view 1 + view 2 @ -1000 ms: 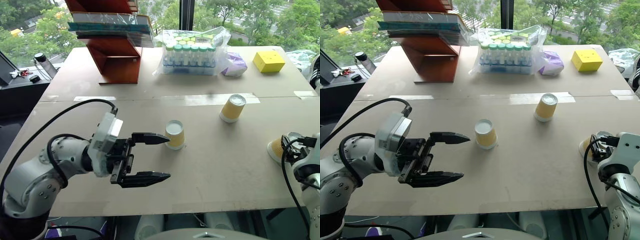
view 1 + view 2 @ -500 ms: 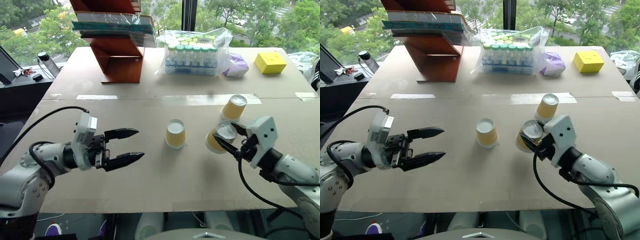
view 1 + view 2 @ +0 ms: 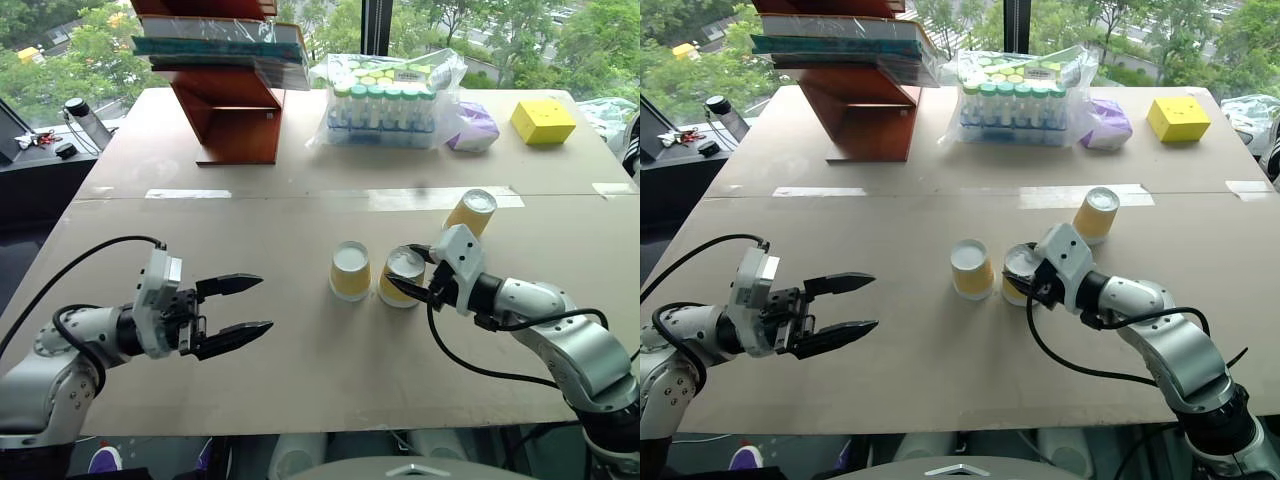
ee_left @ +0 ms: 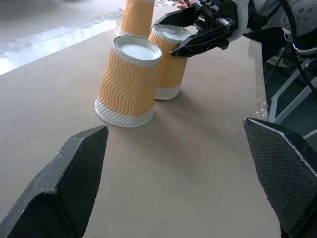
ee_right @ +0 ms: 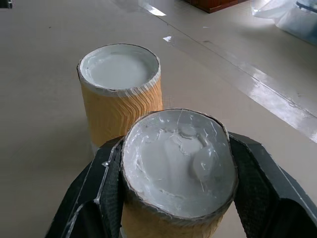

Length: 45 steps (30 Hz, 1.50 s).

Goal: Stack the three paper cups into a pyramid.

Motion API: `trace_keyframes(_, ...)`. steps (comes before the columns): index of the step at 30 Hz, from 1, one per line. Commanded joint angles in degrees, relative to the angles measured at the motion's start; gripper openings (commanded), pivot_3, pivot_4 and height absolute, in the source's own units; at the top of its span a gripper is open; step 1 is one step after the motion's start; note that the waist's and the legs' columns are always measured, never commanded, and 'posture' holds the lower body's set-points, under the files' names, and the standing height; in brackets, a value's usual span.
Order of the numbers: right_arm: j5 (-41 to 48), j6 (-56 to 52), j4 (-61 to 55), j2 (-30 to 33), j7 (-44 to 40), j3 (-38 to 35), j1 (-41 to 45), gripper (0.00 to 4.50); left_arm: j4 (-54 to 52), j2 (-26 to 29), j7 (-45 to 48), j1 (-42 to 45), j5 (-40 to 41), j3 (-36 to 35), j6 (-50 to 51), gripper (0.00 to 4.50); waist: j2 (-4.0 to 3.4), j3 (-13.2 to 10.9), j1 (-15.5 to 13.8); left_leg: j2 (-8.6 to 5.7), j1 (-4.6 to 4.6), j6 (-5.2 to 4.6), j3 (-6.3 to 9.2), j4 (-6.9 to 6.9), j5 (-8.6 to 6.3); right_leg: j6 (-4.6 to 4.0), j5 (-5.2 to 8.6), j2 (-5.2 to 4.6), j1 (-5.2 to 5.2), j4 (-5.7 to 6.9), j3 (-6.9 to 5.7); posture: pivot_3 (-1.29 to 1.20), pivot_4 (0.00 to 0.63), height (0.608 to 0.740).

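Right gripper (image 3: pixel 412 283) jaws clamped on paper cup (image 3: pixel 402 277); left gripper (image 3: pixel 248 306) jaws wide apart, empty.

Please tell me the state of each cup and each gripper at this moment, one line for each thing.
Middle cup: upside down on the table, free, beside the held cup.
Held cup: upside down, gripped near its top.
Far cup: upside down on the table, alone, untouched.
Right gripper: shut on the held cup.
Left gripper: open, empty, off to the side of the cups.
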<state>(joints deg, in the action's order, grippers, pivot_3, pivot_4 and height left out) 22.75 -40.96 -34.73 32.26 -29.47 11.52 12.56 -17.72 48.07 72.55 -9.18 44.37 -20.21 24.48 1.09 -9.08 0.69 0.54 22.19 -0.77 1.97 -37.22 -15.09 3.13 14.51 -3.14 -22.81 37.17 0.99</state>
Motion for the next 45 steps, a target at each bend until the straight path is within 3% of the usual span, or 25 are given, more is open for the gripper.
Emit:
trace_keyframes(1,-0.53,1.7,0.25,-0.85,-1.66,0.94,2.35,2.17,0.01,-0.53,2.56,-2.34,-0.42,-3.21,-3.62,4.5,0.0,0.0,0.03,0.0,0.0,0.0,0.0,-0.01,0.0,0.0,0.0,-0.01,0.01,0.0,-0.01,0.0,0.15,0.74)
trace_keyframes(7,-0.43,1.93,2.29,-2.35,-3.0,1.03,3.54,2.17,1.61,-0.96,3.97,-3.61,-0.98,-3.52,-5.68,4.5,0.0,0.0,0.11,0.0,-0.02,0.0,0.0,-0.01,0.0,0.0,-0.01,0.0,0.01,0.01,0.0,0.0,0.15,0.74)
trace_keyframes(8,-0.15,1.86,2.39,-2.41,-3.5,0.99,3.49,3.24,1.93,-1.01,4.12,-3.52,-1.09,-3.46,-5.85,4.5,0.0,0.0,0.11,0.0,-0.02,0.0,0.0,-0.01,0.0,0.0,-0.01,0.01,0.01,0.01,0.0,0.0,0.15,0.74)
trace_keyframes(11,-0.52,2.24,1.85,-1.81,-4.45,0.76,3.35,4.47,3.0,-1.05,4.62,-2.98,-1.43,-3.19,-6.26,4.5,0.0,0.0,0.1,-0.01,-0.02,0.0,-0.01,-0.01,0.0,0.0,-0.01,0.0,0.01,0.01,0.0,0.0,0.15,0.74)
trace_keyframes(16,1.89,0.44,-2.17,0.82,-5.56,-4.04,3.66,4.47,4.12,-1.29,4.81,-1.77,-1.63,-2.45,-6.63,4.5,-0.04,-0.03,0.05,0.0,-0.01,0.0,0.0,-0.02,0.0,0.0,-0.01,0.0,0.01,0.02,-0.01,0.0,0.15,0.74)
trace_keyframes(21,13.2,-7.06,-6.89,3.62,-4.1,-17.87,6.9,4.47,3.58,-1.8,4.45,0.5,-0.46,-1.85,-5.81,4.5,-0.04,-0.03,0.05,-0.01,-0.01,0.0,0.0,-0.02,0.0,0.01,-0.01,-0.01,0.02,0.03,-0.01,0.0,0.15,0.74)
trace_keyframes(24,13.16,-9.89,-2.96,6.59,-1.91,-23.67,8.39,4.47,2.01,-2.29,3.5,2.83,1.13,-1.27,-4.47,4.5,-0.04,-0.03,0.03,-0.01,-0.03,0.0,0.01,-0.02,0.0,0.01,-0.01,-0.01,0.03,0.04,-0.02,0.0,0.15,0.74)
trace_keyframes(27,8.51,-7.39,3.16,8.29,-0.5,-22.95,8.32,4.47,0.88,-2.78,2.56,4.55,1.79,-0.57,-3.36,4.5,-0.01,-0.01,0.02,-0.03,-0.01,0.0,-0.01,-0.04,0.0,0.01,-0.01,-0.02,0.04,0.04,-0.01,0.0,0.15,0.74)
trace_keyframes(35,0.05,-2.8,19.7,2.17,6.75,-19.75,13.13,4.47,1.33,-2.5,2.14,5.53,1.96,-0.8,-2.25,4.5,-0.07,-0.05,0.61,-0.11,-0.12,0.0,-0.12,-0.02,0.0,0.0,-0.01,0.06,0.0,0.25,0.12,0.0,0.15,0.74)
trace_keyframes(45,0.17,-0.8,29.71,-2.23,5.71,-20.62,16.64,4.47,-2.23,-2.97,-0.09,1.95,3.0,-2.87,-1.68,4.5,-0.11,-0.07,0.22,-0.05,-0.09,0.0,-0.12,-0.04,0.0,0.0,-0.01,0.01,-0.01,0.26,0.13,0.0,0.15,0.74)
